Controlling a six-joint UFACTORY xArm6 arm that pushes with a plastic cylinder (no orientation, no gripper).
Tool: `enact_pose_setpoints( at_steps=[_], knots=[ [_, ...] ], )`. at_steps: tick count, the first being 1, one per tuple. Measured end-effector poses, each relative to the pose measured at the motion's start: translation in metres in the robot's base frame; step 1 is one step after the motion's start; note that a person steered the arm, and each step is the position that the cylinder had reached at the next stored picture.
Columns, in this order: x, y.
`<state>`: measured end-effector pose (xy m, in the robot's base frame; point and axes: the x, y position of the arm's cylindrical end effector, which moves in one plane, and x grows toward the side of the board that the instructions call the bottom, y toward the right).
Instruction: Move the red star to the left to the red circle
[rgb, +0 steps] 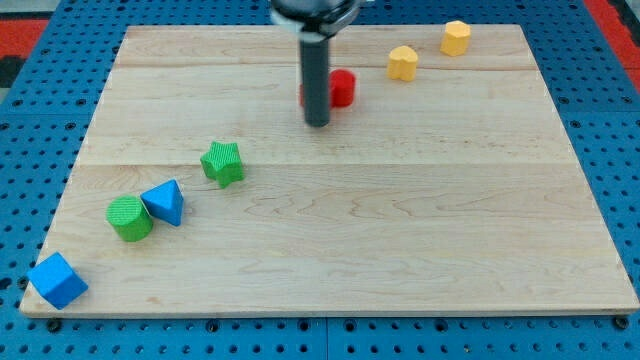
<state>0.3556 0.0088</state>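
Note:
My tip (317, 124) rests on the wooden board (400, 220) near the view's top centre. Directly behind the rod is a red block (343, 88), showing mostly on the rod's right side. A thin sliver of red (303, 96) also shows on the rod's left side. The rod hides the middle, so I cannot tell whether this is one red block or two touching ones, nor make out star or circle shape. The tip sits just below the red, towards the view's bottom.
Two yellow blocks lie at the view's top right, one (403, 62) nearer the red and one (456, 37) farther. A green star (222, 163), a blue triangle (164, 202), a green circle (130, 218) and a blue cube (57, 280) lie at the left.

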Motion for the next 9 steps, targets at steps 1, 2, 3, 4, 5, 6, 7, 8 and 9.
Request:
enact_pose_setpoints(
  at_steps=[1, 2, 3, 4, 5, 6, 7, 8, 9],
  knots=[
    [0.013, 0.025],
    [0.016, 0.024],
    [0.014, 0.024],
    [0.014, 0.024],
    [0.014, 0.024],
    [-0.003, 0.007],
    [-0.008, -0.008],
    [-0.009, -0.011],
    [-0.012, -0.013]
  ],
)
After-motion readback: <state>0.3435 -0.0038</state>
